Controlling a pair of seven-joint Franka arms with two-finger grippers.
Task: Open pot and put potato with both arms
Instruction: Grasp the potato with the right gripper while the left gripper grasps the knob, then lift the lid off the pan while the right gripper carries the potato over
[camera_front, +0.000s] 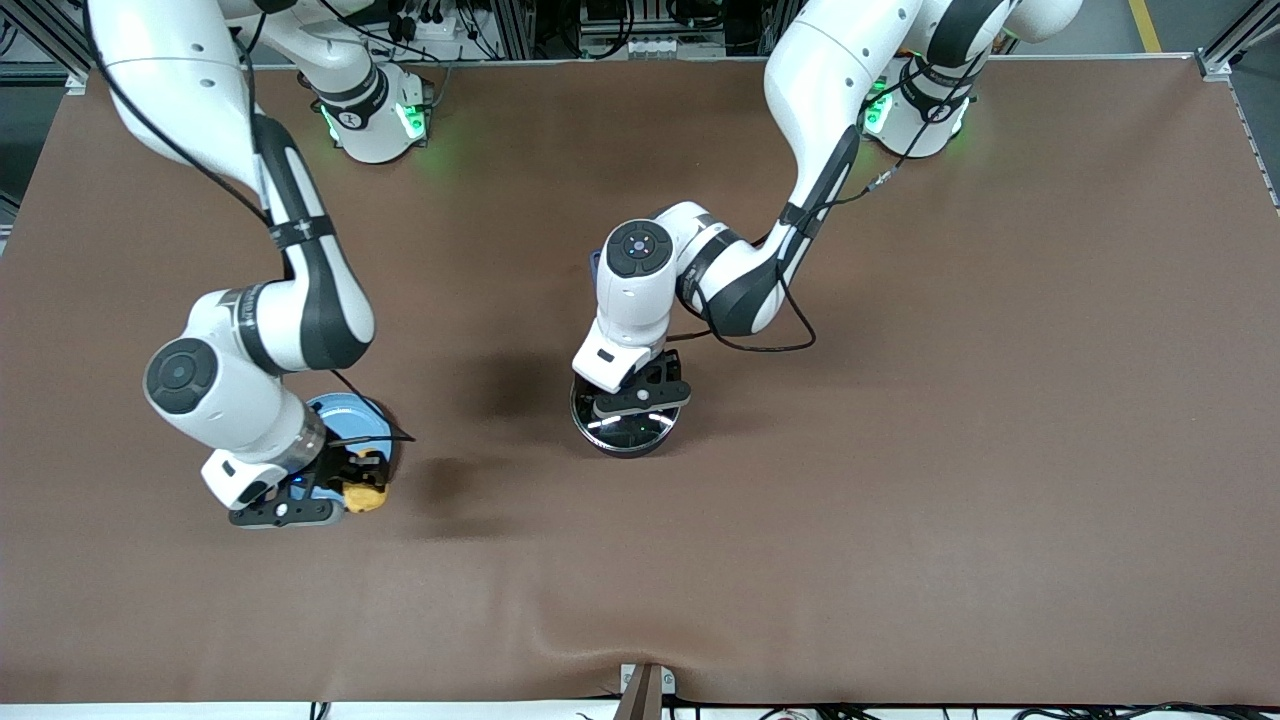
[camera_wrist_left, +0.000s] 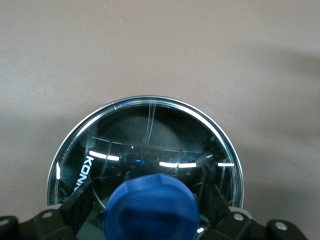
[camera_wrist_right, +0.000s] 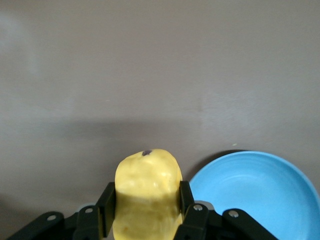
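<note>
Right gripper (camera_front: 352, 492): you have it pinching the potato (camera_front: 365, 494), a finger (camera_wrist_right: 106, 206) pressed against each side of the yellow lump, which stands up between them.
Potato: it is up off the cloth in your right gripper, over the rim of the plate nearest the front camera.
Plate (camera_front: 352, 418): light blue and round, it lies at the right arm's end of the table, partly covered by your right arm's wrist. In the right wrist view, the plate (camera_wrist_right: 255, 190) shows just beside the gripped potato (camera_wrist_right: 146, 192).
Table (camera_front: 900, 450): brown cloth all over, with a ripple along the edge nearest the front camera.
Pot (camera_front: 625, 425): it sits near the middle of the table, well apart from the plate, glass lid (camera_wrist_left: 150, 145) on and catching bright reflections.
Knob (camera_wrist_left: 150, 207): blue, in the centre of the lid, right under your left wrist camera.
Left gripper (camera_front: 640, 398): it is over the pot, low on the lid, with a dark finger (camera_wrist_left: 75, 205) on either side of the knob. The fingers are spread, with a gap showing between each finger and the knob.
</note>
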